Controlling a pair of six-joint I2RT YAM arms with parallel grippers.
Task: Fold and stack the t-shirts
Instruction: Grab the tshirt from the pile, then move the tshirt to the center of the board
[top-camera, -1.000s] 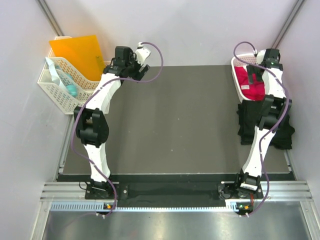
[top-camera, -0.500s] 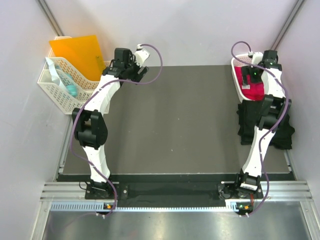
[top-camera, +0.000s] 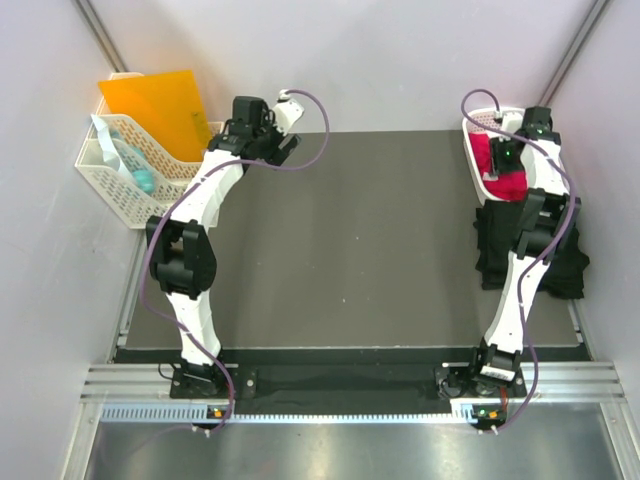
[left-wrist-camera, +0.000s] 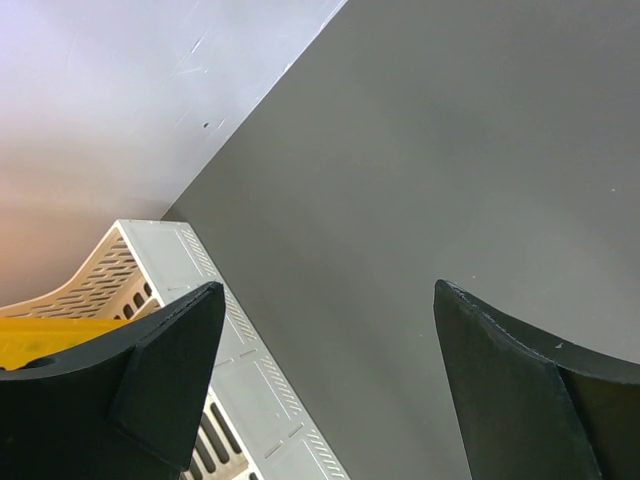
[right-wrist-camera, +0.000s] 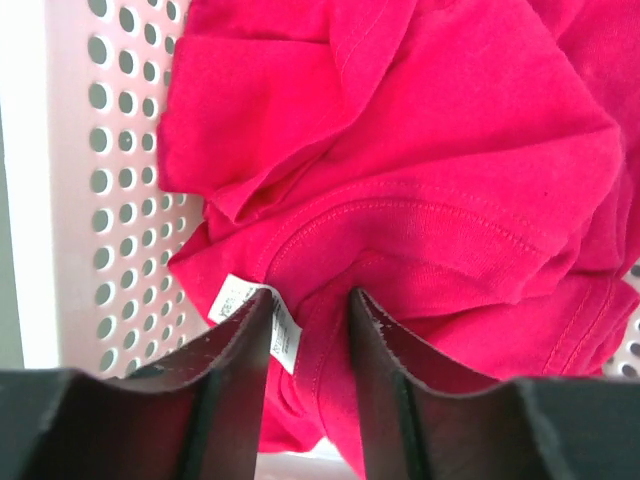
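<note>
The pinkish-red t-shirt (top-camera: 486, 158) lies crumpled in a pale perforated basket (top-camera: 468, 128) at the table's far right corner. My right gripper (top-camera: 507, 160) is down in that basket. In the right wrist view its jaws (right-wrist-camera: 310, 300) stand narrow, with a ridge of the red t-shirt (right-wrist-camera: 430, 170) at the collar between them and the white neck label (right-wrist-camera: 232, 296) by the left finger. The black t-shirt (top-camera: 490, 262) lies flat on the table's right side, partly hidden by the right arm. My left gripper (top-camera: 283, 140) hovers open over the table's far left, holding nothing (left-wrist-camera: 330, 290).
A white lattice basket (top-camera: 110, 170) with an orange folder (top-camera: 165, 110) stands off the table's left edge, and its rim (left-wrist-camera: 250, 380) shows under the left fingers. The dark table mat (top-camera: 350, 250) spans the middle. Grey walls close in on both sides.
My right gripper has dropped into the basket and its jaws have narrowed from wide open onto the red t-shirt's collar. The left arm has barely shifted.
</note>
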